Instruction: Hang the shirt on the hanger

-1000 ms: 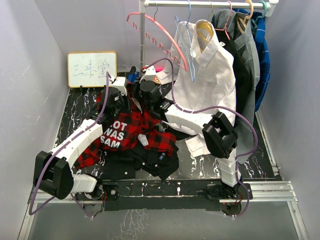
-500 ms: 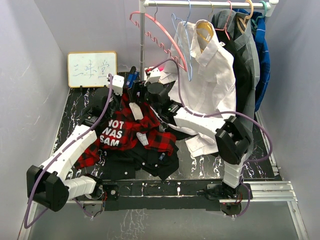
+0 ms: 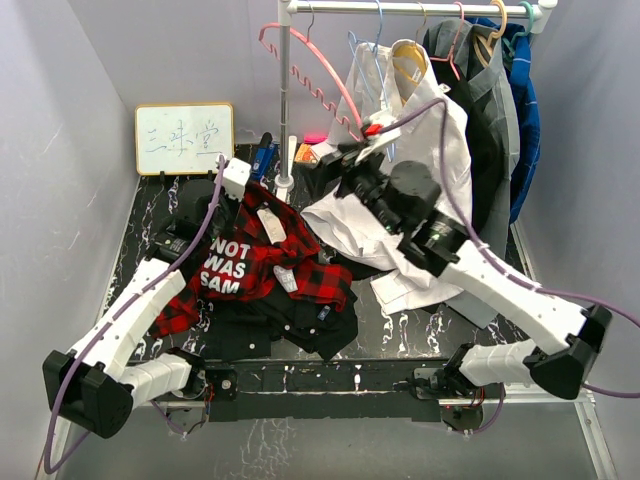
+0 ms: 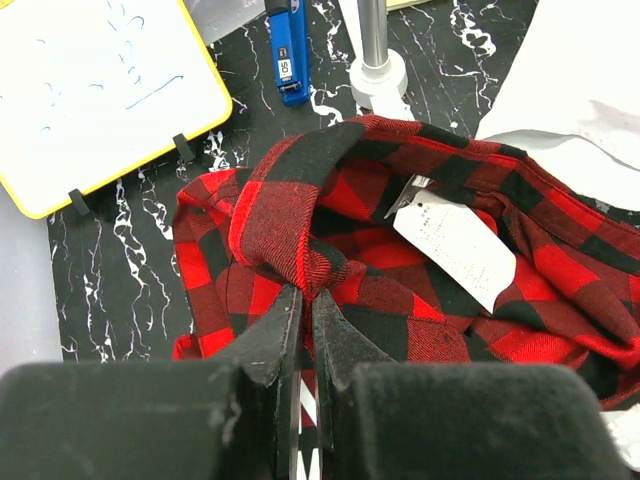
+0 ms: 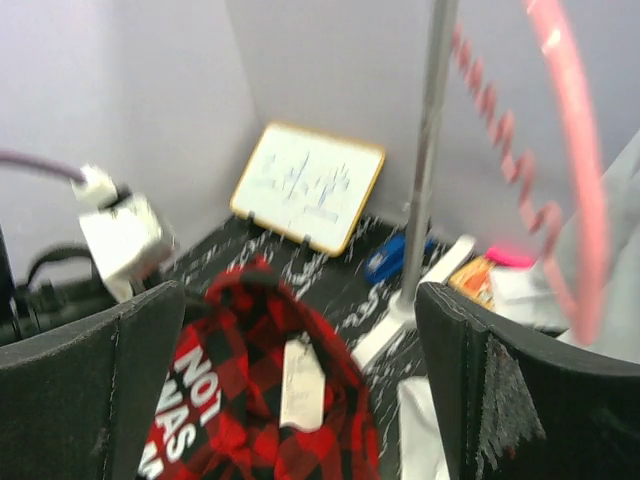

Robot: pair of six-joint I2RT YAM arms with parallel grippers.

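The red-and-black plaid shirt (image 3: 262,262) lies bunched on the dark table with its white letters facing up. Its collar is lifted at the back. My left gripper (image 3: 236,186) is shut on a fold of that collar (image 4: 300,255), the two jaws nearly together round the cloth. A white tag (image 4: 455,245) hangs inside the neck. My right gripper (image 3: 345,162) hovers open above and to the right of the shirt (image 5: 265,400), with nothing between its fingers. The light-blue wire hanger (image 3: 379,22) hangs on the rail at the back, partly in front of the white shirt.
A thick pink hanger (image 3: 300,58) hangs on the rack pole (image 3: 284,100), close to my right gripper. A white shirt (image 3: 430,150) and dark clothes hang to the right. A whiteboard (image 3: 184,138) leans at the back left. A black garment (image 3: 300,325) lies under the plaid shirt.
My right gripper has opened, let go of the shirt, and swung up and right toward the rack. My left gripper has stayed shut on the collar.
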